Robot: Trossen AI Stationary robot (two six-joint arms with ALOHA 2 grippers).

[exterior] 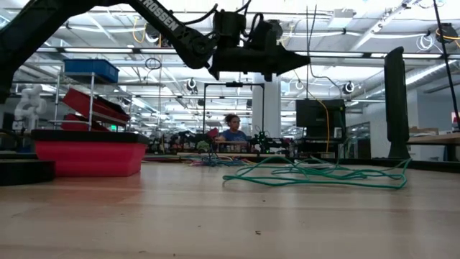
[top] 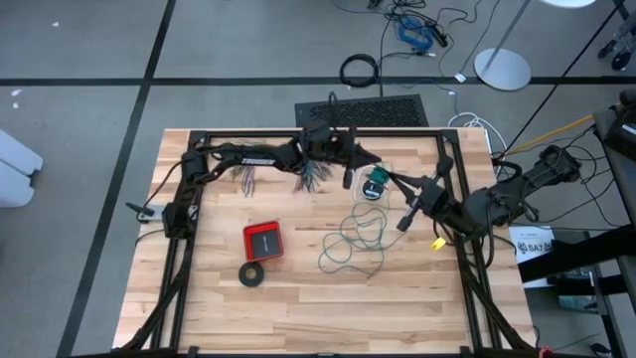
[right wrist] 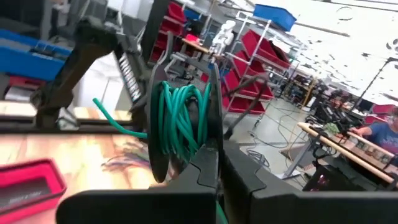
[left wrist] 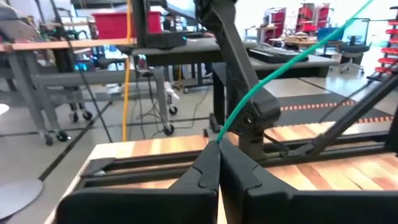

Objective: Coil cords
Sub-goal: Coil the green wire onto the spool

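The teal-green wire lies partly as a loose tangle (top: 353, 244) on the table's middle right, also seen in the low view (exterior: 316, 174). The rest is wound on a black spool (right wrist: 180, 118), seen from above as well (top: 376, 186). My left gripper (left wrist: 219, 149) reaches level from the far left, above the table (top: 366, 159), and is shut on a strand of that wire. My right gripper (right wrist: 217, 158) comes from the right (top: 396, 187), shut at the spool. My left gripper pinches one strand of the teal wire (left wrist: 219, 140) between its two fingertips. The fingers point level, well above the table. From the tips the strand climbs away in a smooth, nearly straight line (left wrist: 311, 46), clear of the table. My right gripper is shut on the rim of one black spool flange (right wrist: 210, 146), pinched between its two fingers, which point level. The spool stands on edge, clear of the table, with the teal windings (right wrist: 177, 124) between its flanges. A loose wire end (right wrist: 109, 112) sticks out sideways.
A red box (top: 263, 241) and a black tape ring (top: 252, 273) lie left of the tangle. A fanned bundle of coloured wires (top: 313, 179) lies under the left arm. A black post (top: 444, 164) stands at the far right, a small yellow piece (top: 437, 242) near it.
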